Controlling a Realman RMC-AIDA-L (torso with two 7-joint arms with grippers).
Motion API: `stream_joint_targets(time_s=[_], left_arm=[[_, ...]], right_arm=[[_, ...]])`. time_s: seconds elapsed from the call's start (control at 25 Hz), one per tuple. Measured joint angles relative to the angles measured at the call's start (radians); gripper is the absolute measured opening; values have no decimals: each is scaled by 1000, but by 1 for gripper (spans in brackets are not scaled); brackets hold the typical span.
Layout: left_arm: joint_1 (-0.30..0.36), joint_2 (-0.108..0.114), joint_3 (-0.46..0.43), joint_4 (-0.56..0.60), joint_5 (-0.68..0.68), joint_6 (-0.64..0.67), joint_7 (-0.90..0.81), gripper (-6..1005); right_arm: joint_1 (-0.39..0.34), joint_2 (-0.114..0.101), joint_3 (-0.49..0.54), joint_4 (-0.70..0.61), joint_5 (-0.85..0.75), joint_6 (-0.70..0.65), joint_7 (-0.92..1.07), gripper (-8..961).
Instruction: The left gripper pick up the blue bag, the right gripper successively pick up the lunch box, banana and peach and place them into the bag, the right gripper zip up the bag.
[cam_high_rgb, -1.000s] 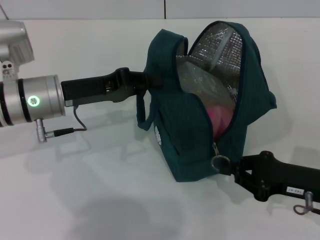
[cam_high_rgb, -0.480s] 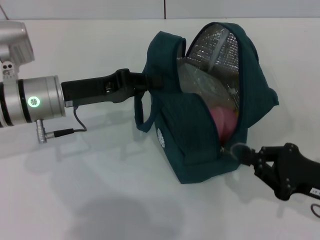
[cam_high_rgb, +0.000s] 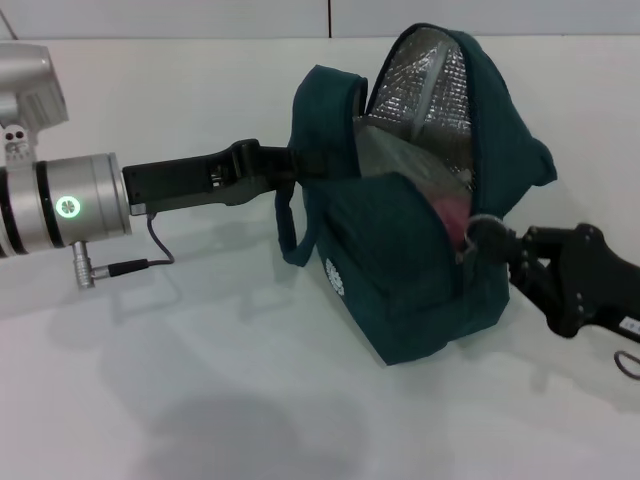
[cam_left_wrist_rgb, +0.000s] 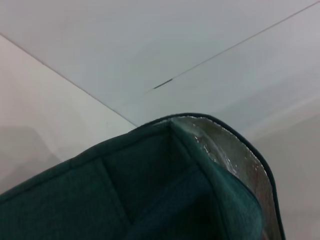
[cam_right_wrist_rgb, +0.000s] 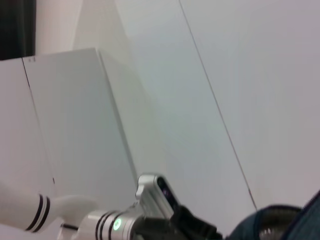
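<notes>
The blue bag (cam_high_rgb: 400, 270) sits on the white table (cam_high_rgb: 200, 380), tipped a little towards the robot's right. It is a dark teal fabric bag with a padded handle looping up on its left side and a small round white logo (cam_high_rgb: 335, 278) low on the near face. Its top gapes in a tall wedge, showing crinkled silver foil lining (cam_high_rgb: 425, 85). Inside, a clear lid or box surface catches the light, and below it a patch of pink, the peach (cam_high_rgb: 452, 210), shows through the opening.

The left gripper (cam_high_rgb: 290, 165) reaches in from the left at handle height, its black fingers closed on the bag's handle and upper edge. From its wrist camera the teal rim and a strip of foil show in the lower part of the view.

The right gripper (cam_high_rgb: 495, 242) is at the bag's right end, beside the opening, its fingers pinched on the ring zip pull (cam_high_rgb: 482, 228) part-way up the zip line. The banana is not visible to me.
</notes>
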Motion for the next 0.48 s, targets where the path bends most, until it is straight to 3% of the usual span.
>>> stream_joint_targets(time_s=[0.36, 0.48], left_arm=[[11, -14, -5, 0, -47, 32, 66, 41], [39, -16, -4, 0, -117, 61, 108, 99]], right_arm=[[43, 2, -8, -4, 20, -1, -1, 5], [44, 3, -16, -3, 21, 2, -1, 5]])
